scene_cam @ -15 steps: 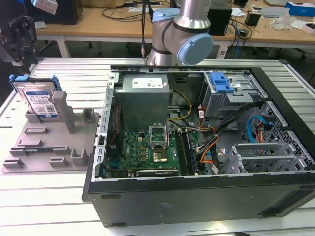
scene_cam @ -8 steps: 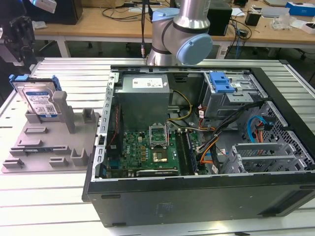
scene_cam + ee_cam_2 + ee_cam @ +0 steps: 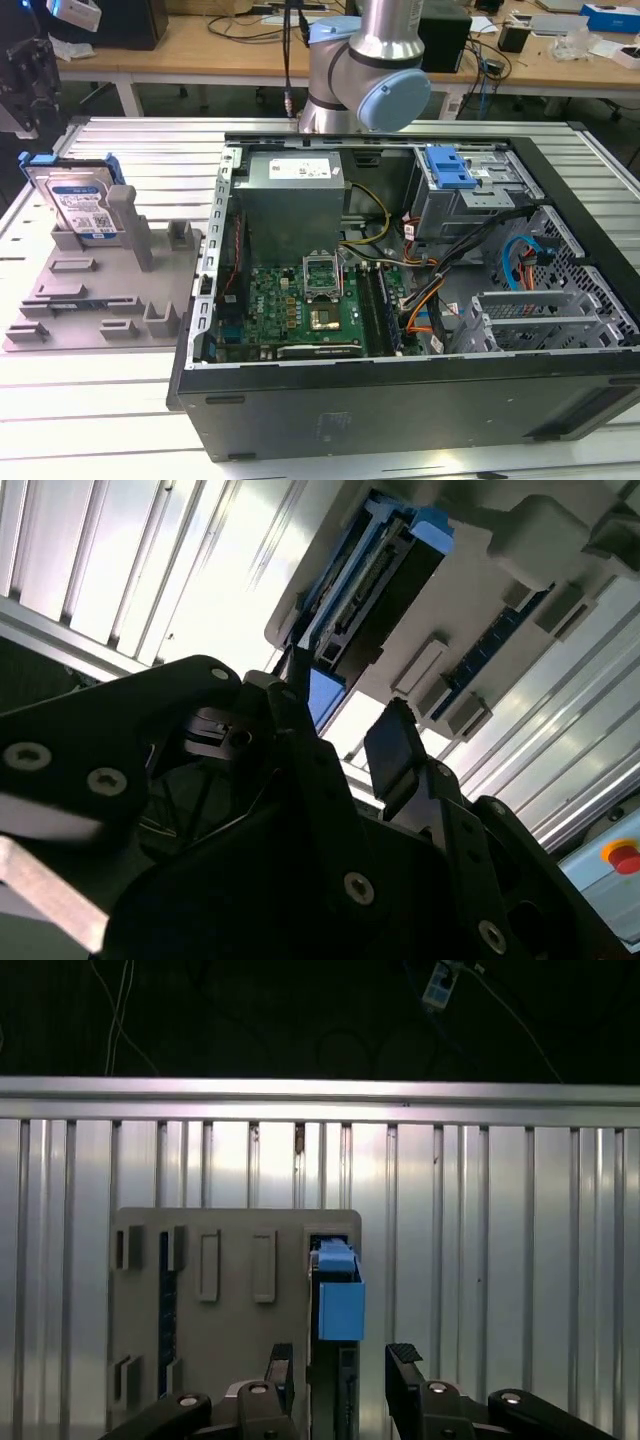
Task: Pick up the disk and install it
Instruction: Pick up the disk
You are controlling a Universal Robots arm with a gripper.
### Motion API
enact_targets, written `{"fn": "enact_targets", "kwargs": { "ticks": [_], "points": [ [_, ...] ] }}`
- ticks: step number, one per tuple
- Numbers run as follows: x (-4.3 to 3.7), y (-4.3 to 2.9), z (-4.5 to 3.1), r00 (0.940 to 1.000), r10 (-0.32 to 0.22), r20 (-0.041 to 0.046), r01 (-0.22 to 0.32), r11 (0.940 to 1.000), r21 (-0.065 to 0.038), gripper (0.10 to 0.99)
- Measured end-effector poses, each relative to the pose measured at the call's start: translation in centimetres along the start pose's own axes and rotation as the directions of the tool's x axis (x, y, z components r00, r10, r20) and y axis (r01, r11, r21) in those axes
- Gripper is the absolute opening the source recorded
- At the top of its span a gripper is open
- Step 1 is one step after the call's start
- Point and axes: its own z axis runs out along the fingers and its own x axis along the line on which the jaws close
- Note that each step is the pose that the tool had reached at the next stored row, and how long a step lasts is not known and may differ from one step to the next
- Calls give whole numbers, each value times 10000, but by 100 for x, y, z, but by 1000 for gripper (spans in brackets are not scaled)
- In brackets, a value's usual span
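Status: my gripper (image 3: 341, 1355) is open and holds nothing. In the first wrist view the two fingers (image 3: 404, 1368) sit either side of the disk (image 3: 338, 1305). I'm looking straight down its top edge, with a gap on each side and no contact that I can see. My read is that this alignment puts the pads opposite the two broad faces rather than the ends.

The disk stands on edge in a slot of the grey holder plate (image 3: 110, 300), at the exterior view's left. It is well apart from the inside of the open computer case (image 3: 400, 410). In that view the blue-and-white label faces the camera, with blue carrier rails around the edges. Standing it in the slot leaves the upper part free for a top-down approach. A grey post (image 3: 128, 225) of the holder, just beside it, seems to prop it upright.

The holder plate lies flat on the ribbed aluminium table (image 3: 90, 420), close to the case's side wall.

Inside the case, toward the exterior view's right, there is a grey drive bay (image 3: 470, 210) with a blue latch piece (image 3: 448, 165) on top. I judge that's where the disk belongs. I can't tell if the bay is occupied.

Progress: the pick is not yet made and the disk is seated in its slot.
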Motion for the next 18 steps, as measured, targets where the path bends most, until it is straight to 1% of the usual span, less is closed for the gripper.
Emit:
{"fn": "enact_targets", "kwargs": {
  "ticks": [3,4,11,18],
  "points": [
    [-2,80,43,10000,0,0,0,10000,1,494],
    [-2,88,54,10000,-1,0,1,10000,2,494],
    [-15,101,154,10000,-1,0,1,10000,1,494],
    [-20,115,216,10000,0,1,0,10000,1,494]
  ]
}}
